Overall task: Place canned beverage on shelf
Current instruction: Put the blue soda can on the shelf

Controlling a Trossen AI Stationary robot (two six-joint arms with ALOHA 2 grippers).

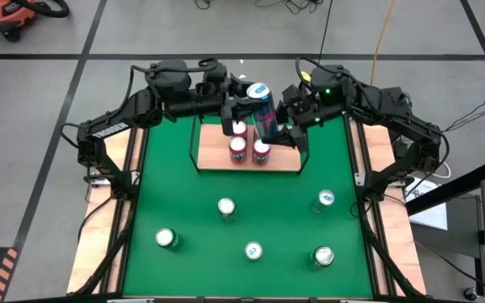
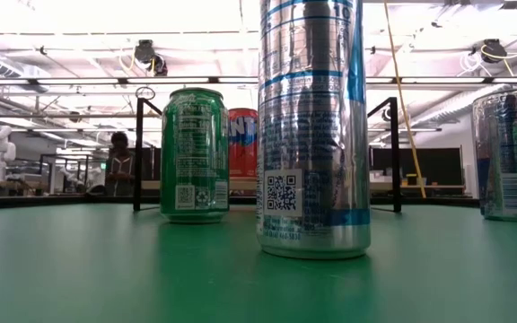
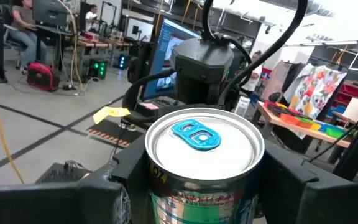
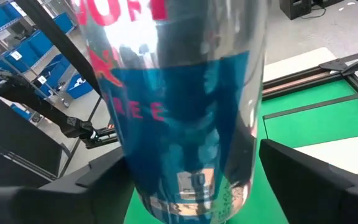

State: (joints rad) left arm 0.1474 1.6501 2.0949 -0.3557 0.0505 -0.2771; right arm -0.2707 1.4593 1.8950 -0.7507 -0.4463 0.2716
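A tall blue-and-silver can (image 1: 261,108) with a blue tab is held in the air above the shelf (image 1: 286,162), a light-wood board with thin black rails at the table's far middle. Red cans (image 1: 238,150) with silver tops stand on the board. My left gripper (image 1: 236,111) is on the can's left side and my right gripper (image 1: 286,126) on its right; both are shut on it. The left wrist view shows the can's top (image 3: 197,140); the right wrist view shows its blue body (image 4: 185,112). My left gripper pinches the can just below its top rim (image 3: 157,180) between its two fingers, coming level from the table's left. The can is lifted clear, top up. My right gripper pinches the can's lower body (image 4: 135,180) between its two fingers, coming from the table's right side. The can leans a little in this hold, clear of the board.
Several cans stand on the green mat (image 1: 183,185) nearer the front: one (image 1: 226,207), another (image 1: 326,199) and more toward the near edge. In the low view a green can (image 2: 194,154) and a tall silver can (image 2: 312,126) stand before the shelf's black posts (image 2: 137,152).
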